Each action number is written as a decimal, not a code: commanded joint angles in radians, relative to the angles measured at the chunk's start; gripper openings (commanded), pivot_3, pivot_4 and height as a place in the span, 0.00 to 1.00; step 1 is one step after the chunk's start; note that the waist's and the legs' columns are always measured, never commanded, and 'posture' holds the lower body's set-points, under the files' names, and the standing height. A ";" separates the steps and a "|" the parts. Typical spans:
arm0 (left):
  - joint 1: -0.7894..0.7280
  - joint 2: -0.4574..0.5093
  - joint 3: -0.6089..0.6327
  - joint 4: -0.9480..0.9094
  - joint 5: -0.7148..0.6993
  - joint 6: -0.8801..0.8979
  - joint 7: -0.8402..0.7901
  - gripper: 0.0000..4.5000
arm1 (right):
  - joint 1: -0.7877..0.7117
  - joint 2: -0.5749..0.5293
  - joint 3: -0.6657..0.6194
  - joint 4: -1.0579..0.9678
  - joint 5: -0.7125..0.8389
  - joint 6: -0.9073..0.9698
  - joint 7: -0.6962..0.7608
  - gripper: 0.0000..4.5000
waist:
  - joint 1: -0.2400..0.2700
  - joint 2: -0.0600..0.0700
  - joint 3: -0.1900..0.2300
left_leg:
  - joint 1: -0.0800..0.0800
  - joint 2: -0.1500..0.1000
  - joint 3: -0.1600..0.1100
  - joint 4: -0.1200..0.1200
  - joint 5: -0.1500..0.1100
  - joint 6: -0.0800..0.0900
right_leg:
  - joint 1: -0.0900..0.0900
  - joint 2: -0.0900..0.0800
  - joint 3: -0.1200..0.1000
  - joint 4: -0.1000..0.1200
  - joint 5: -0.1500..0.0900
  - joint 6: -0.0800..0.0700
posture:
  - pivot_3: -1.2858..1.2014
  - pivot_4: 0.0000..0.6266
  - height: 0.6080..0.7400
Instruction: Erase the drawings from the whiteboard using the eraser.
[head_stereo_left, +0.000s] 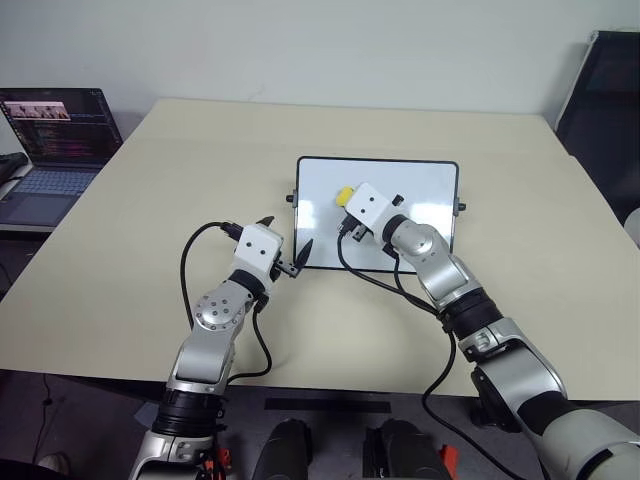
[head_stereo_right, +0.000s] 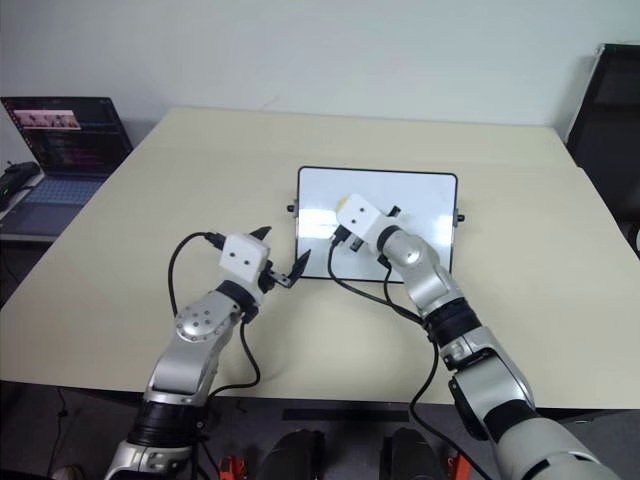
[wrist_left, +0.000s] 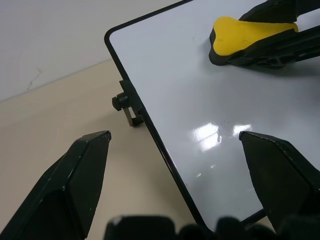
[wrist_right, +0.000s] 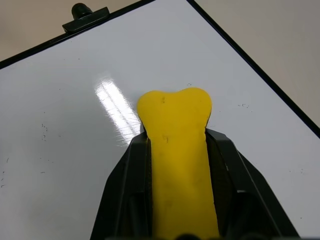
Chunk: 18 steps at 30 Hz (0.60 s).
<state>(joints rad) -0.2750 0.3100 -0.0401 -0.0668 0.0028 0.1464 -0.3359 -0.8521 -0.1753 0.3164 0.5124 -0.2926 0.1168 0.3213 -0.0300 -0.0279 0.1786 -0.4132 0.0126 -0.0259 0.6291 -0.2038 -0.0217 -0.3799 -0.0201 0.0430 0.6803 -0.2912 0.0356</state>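
Right arm reaching forward and inward across the beige table, forearm angled toward the robot's left, right gripper held about level over the whiteboard, black fingers clamped on both sides of the yellow eraser. Eraser's rounded yellow tip jutting past the fingertips, over the left half of the board near its upper edge, black base seen from the left wrist view; contact with the glossy surface not clear. Whiteboard lying flat mid-table, black frame, small black knob on the short left side. Only faint specks of marker visible on the white surface near the eraser; no full drawings to be made out. Left arm bent at the elbow, forearm rising from the near table edge, left gripper pointing level toward the board's near left corner, jaws spread wide, nothing between them, one finger over the board, the other over bare table. Open laptop at the far left, well apart from the board
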 joint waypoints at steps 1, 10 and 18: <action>-0.005 -0.001 0.002 -0.027 0.005 -0.018 0.006 1.00 | 0.011 -0.009 -0.024 -0.004 0.005 0.007 -0.003 0.25 | 0.000 0.000 0.000 | 0.000 0.000 0.000 0.000 0.000 0.000 | 0.000 0.000 0.000 0.000 0.000 0.000 | 0.52 0.24 1.00; -0.002 -0.004 -0.001 -0.041 -0.005 -0.016 -0.005 1.00 | 0.083 -0.016 -0.122 -0.180 0.134 0.013 0.055 0.25 | 0.001 0.000 0.000 | -0.003 0.000 0.000 -0.001 0.000 0.000 | -0.003 0.000 0.000 -0.001 0.000 0.000 | 0.52 0.24 1.00; 0.017 -0.001 0.004 -0.058 -0.016 -0.015 -0.016 1.00 | 0.311 -0.051 -0.249 -0.556 0.241 0.242 0.056 0.25 | 0.001 0.000 0.000 | -0.006 0.000 0.000 -0.002 0.000 0.000 | -0.006 -0.001 0.000 -0.001 0.000 0.000 | 0.52 0.24 1.00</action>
<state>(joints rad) -0.2599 0.3086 -0.0401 -0.0749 -0.0029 0.1461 -0.3460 -0.5609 -0.2180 0.0951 0.0424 -0.0720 0.3216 0.3880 -0.0291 -0.0277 0.1789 -0.4194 0.0130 -0.0260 0.6271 -0.2041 -0.0221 -0.3859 -0.0208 0.0431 0.6798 -0.2913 0.0355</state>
